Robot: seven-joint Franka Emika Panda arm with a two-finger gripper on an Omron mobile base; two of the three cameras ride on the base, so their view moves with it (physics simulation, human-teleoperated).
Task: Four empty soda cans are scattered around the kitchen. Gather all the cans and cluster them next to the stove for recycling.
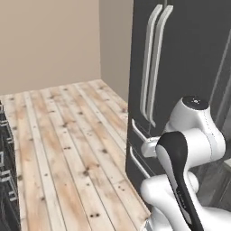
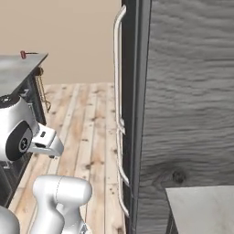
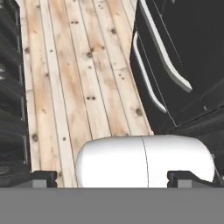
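Far off on the left side of the right base view, I am seeing 1 small red soda can standing upright on a grey surface, near its back edge. It is lying well apart from my gripper, higher and further ahead, so I judge the base must drive toward it before any reach. Its long axis is vertical, which suits a grasp from the side. The fingers are standing spread wide and are holding nothing. Beside me on the right, a tall dark fridge with smooth pale curved handles is rising from the floor. The floor is made of light knotty planks. I am seeing no stove.
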